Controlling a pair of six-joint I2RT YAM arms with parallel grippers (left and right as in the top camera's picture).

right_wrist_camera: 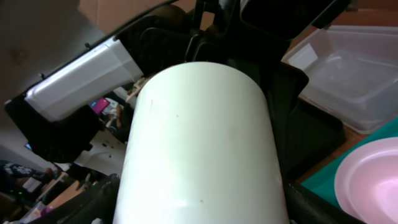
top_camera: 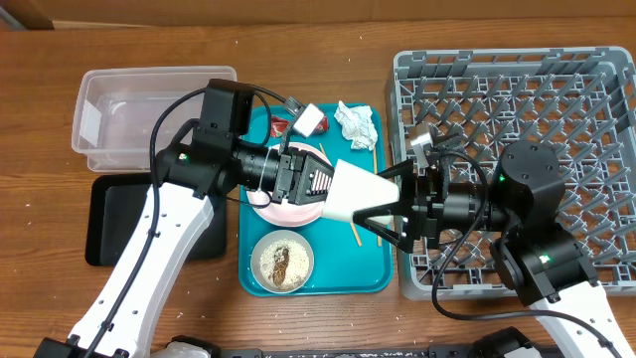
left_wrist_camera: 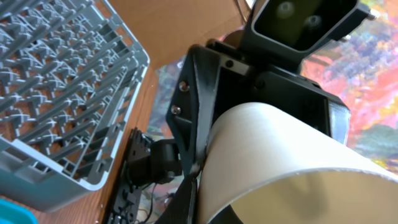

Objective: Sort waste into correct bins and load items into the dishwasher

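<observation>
Hovering over tray (top_camera: 373,270) beside edge of rack (top_camera: 400,119), white cup (top_camera: 358,189) clamped in left pincer (top_camera: 326,189), right pincer (top_camera: 384,199) straddling it, grip unclear

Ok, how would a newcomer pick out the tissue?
Find the teal tray between the clear tub and the grey rack. In its far right corner, beside the rack, lies the tissue. It is the only crumpled white lump there; the red wrapper is shiny.

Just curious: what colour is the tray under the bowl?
Teal tray; clearest in the overhead view.
</observation>
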